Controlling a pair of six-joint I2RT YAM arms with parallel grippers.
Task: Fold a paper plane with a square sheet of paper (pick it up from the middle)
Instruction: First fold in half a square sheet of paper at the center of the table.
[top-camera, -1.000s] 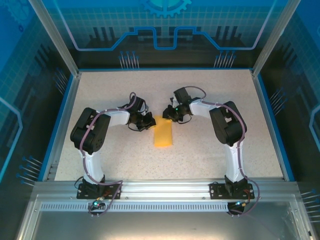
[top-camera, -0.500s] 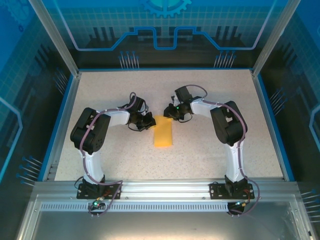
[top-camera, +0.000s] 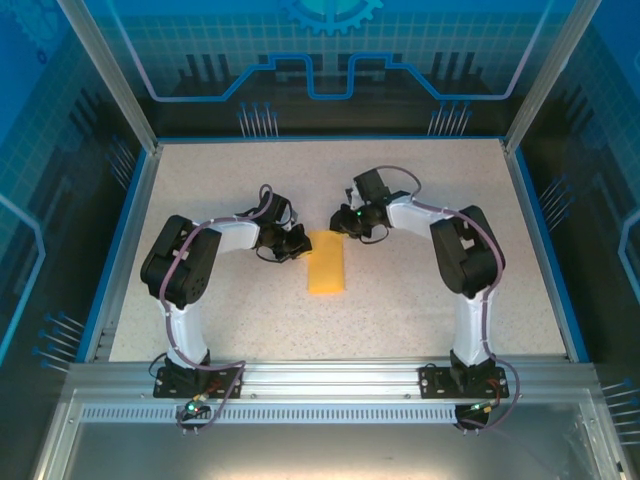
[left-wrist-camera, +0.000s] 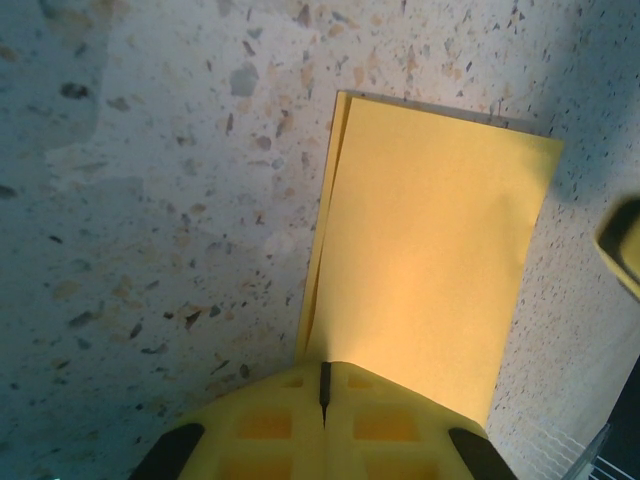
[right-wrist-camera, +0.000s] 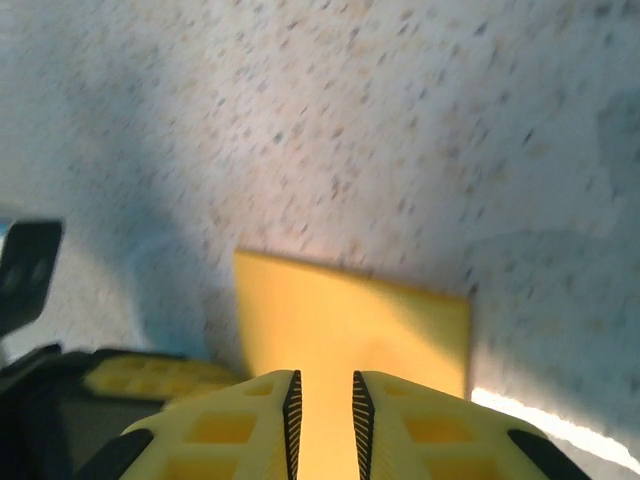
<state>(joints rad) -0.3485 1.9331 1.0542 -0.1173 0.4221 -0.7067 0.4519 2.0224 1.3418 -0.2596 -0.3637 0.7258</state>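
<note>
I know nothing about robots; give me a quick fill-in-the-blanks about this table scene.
The yellow paper lies flat on the speckled ___.
Its outline is a long ___, not a square.
The left hand is fully ___, its fingers touching.
The right hand shows a narrow ___ between its fingers.
Missing words: table, rectangle, shut, gap.

The left gripper (left-wrist-camera: 322, 375), jaws together, seemingly touches the folded square sheet of paper (left-wrist-camera: 430, 250)

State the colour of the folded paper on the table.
The folded paper is plain orange-yellow, unmarked; clearest in the left wrist view.
</note>
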